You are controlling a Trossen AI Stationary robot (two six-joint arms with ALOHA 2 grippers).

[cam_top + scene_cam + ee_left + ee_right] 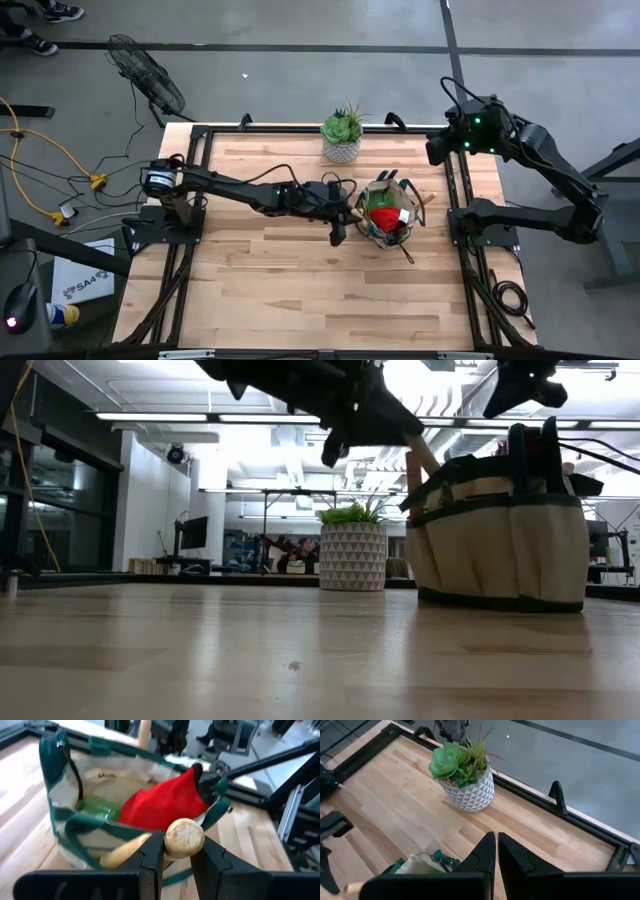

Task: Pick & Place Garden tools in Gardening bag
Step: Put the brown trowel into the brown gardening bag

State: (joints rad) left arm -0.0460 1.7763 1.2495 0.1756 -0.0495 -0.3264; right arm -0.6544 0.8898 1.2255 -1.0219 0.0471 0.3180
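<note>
The khaki gardening bag with green trim stands upright at the table's middle, also in the low view. Inside it lie the red cone and the green spray bottle; another wooden handle sticks up at its far side. My left gripper is just left of the bag, above the table, shut on a wooden tool handle. The tool's metal end is hidden. My right gripper is shut and empty, raised over the table's far right corner. My left gripper pinches the wooden handle between its two fingers, right at its rounded free end. The handle's shaft slants away beside the bag's near rim. The handle is clear of the table; whether the tool rests on the bag I cannot tell.
A green succulent in a white patterned pot stands at the table's far edge, behind the bag. A dark tool end juts from the bag's near side. Bare wood lies along the table's near half. A black frame borders the table.
</note>
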